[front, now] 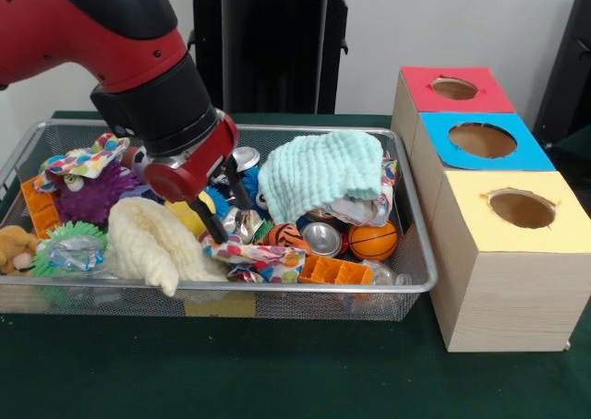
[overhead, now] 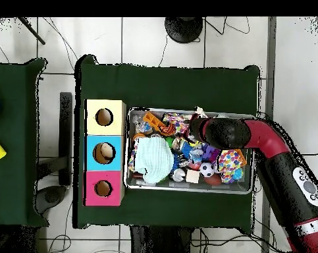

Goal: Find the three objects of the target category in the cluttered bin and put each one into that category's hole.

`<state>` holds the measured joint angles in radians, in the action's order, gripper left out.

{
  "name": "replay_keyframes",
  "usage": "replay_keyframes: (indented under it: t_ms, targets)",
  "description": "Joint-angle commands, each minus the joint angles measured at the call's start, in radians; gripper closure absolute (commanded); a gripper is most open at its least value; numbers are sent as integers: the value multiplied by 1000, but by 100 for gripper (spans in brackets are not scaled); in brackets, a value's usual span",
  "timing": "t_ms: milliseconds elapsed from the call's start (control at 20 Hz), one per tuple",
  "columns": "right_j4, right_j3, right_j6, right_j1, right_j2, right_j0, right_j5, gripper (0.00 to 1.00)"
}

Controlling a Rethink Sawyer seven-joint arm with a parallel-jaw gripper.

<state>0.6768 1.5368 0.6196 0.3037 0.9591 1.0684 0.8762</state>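
Observation:
The wire-mesh bin (front: 420, 285) (overhead: 187, 188) is full of clutter. One polka-dot fabric piece (front: 254, 257) (overhead: 176, 122) lies at the bin's near middle. A second (front: 83, 161) (overhead: 230, 163) lies on a purple toy at the far left. A third (front: 365, 207) pokes out from under the mint-green cloth (front: 323, 174). My gripper (front: 229, 214) (overhead: 193, 134) is down in the clutter, open, with one fingertip (front: 220, 234) just above the near-middle piece. The yellow-topped box's hole (front: 522, 207) (overhead: 104, 117) is right of the bin.
A cream fluffy cloth (front: 157, 244) lies left of my gripper. A small basketball (front: 373, 241), cans, an orange block (front: 337, 271) and spiky toys fill the bin. The blue-topped box (front: 483, 140) and the red-topped box (front: 454, 89) stand behind the yellow one.

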Motion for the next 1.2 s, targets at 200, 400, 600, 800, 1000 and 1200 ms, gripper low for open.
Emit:
replay_keyframes:
  t_ms: [200, 400, 600, 800, 1000, 1200]
  targets:
    - [74, -8, -220, -36, -15, 5, -31, 0]
    - [84, -19, -227, -44, -5, 9, -52, 0]
    - [87, -24, -259, -60, 24, 23, -83, 0]
    - [85, -32, -304, -68, 53, 43, -89, 0]
    - [89, -35, -289, -80, 73, 53, -136, 0]
    - [91, -43, -306, -81, 77, 55, -120, 0]
